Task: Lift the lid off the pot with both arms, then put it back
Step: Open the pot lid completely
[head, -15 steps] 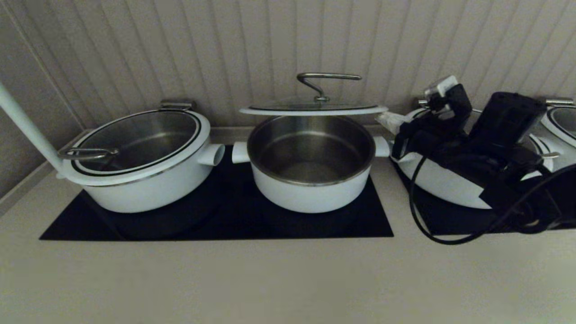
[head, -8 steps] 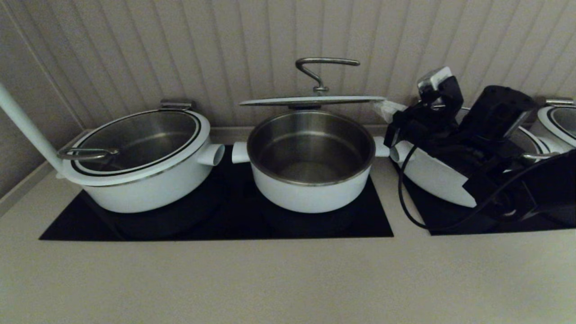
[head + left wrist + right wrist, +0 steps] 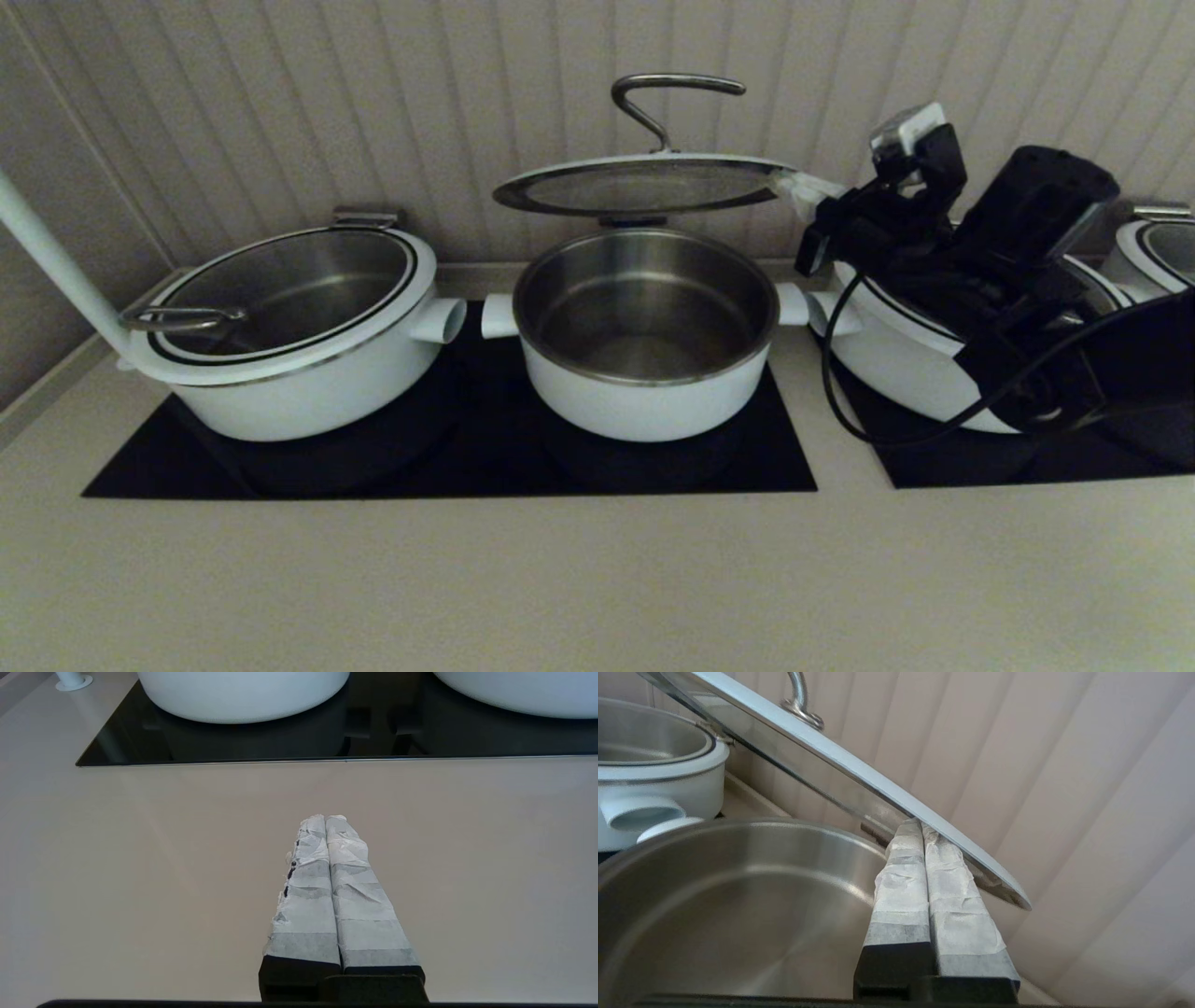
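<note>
The lid (image 3: 644,185), glass with a white rim and a curved steel handle (image 3: 677,86), hangs tilted in the air above the open pot (image 3: 644,336). My right gripper (image 3: 794,185) is shut under the lid's right edge and holds it up. In the right wrist view the white-wrapped fingertips (image 3: 922,823) push up under the lid's rim (image 3: 840,760) over the pot's steel inside (image 3: 738,896). My left gripper (image 3: 325,817) is shut and empty, low over the beige counter in front of the cooktop. It is out of the head view.
A wider white pot (image 3: 280,327) with its own glass lid stands to the left on the black cooktop (image 3: 467,457). A white pole (image 3: 56,266) rises at far left. Another wide pot (image 3: 896,364) sits under my right arm. The ribbed wall is close behind.
My right gripper has raised the lid higher above the pot. The lid has tilted so its underside now faces me. The left arm has not shown.
</note>
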`<state>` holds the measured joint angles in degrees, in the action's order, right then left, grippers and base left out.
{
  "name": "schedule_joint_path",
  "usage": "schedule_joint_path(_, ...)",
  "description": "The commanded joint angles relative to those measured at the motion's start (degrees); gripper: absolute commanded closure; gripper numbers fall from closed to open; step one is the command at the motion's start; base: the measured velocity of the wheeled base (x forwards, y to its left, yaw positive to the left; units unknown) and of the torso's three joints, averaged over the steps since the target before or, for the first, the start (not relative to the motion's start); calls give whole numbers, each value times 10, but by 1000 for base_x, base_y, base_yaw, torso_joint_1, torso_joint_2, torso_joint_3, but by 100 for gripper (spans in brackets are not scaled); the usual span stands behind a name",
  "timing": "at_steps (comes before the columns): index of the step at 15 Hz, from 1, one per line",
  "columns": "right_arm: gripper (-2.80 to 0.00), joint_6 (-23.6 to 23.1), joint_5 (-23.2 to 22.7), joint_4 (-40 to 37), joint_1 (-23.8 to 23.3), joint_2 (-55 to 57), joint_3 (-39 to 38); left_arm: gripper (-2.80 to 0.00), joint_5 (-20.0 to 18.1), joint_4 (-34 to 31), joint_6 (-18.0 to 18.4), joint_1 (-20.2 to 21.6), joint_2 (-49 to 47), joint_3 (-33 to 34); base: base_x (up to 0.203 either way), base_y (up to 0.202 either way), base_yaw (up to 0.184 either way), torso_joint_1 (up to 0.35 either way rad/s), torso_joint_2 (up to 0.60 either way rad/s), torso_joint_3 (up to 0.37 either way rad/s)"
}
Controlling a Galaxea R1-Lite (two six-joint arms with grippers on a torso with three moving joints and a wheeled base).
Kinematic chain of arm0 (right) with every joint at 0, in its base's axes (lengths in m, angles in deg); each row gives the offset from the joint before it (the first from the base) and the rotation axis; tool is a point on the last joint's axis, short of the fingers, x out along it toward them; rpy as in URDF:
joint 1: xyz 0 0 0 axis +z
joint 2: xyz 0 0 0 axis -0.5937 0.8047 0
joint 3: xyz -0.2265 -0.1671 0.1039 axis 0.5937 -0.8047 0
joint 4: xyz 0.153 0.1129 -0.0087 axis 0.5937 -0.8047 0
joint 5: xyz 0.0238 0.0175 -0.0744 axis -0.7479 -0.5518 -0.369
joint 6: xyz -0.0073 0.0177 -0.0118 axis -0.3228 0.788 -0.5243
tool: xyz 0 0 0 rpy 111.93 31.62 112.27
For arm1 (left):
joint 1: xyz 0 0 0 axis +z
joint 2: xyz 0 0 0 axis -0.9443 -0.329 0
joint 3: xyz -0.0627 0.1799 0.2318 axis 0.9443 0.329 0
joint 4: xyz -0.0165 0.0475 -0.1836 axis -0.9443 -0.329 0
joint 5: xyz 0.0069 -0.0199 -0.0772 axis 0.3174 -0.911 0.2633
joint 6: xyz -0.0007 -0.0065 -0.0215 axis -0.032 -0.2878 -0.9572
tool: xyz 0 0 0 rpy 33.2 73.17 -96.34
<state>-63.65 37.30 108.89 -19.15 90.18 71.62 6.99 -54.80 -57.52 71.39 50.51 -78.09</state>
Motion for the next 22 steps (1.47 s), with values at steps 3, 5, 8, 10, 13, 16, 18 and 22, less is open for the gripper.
schedule_joint_path(3,0,-1,0,-4,-3,-5,26,0,0,0,-1,0,0,0,0,0,0,0,0,0)
schedule_joint_path(5,0,-1,0,-8,-6,1,47,0,0,0,0,0,0,0,0,0,0,0,0,0)
schedule_joint_path(8,0,-4,0,-18,-7,13,74,0,0,0,0,0,0,0,0,0,0,0,0,0)
schedule_joint_path(10,0,-11,0,-18,-7,26,91,0,0,0,0,0,0,0,0,0,0,0,0,0)
schedule_joint_path(13,0,-14,0,-14,-7,35,94,0,0,0,0,0,0,0,0,0,0,0,0,0)
schedule_joint_path(16,0,-15,0,-16,-7,35,92,0,0,0,-1,0,0,0,0,0,0,0,0,0)
schedule_joint_path(18,0,-15,-1,-18,-7,33,91,0,0,1,-1,0,0,0,0,0,0,0,0,0)
schedule_joint_path(22,0,-15,-1,-25,-7,24,86,0,0,0,-1,0,0,0,0,0,0,0,0,0)
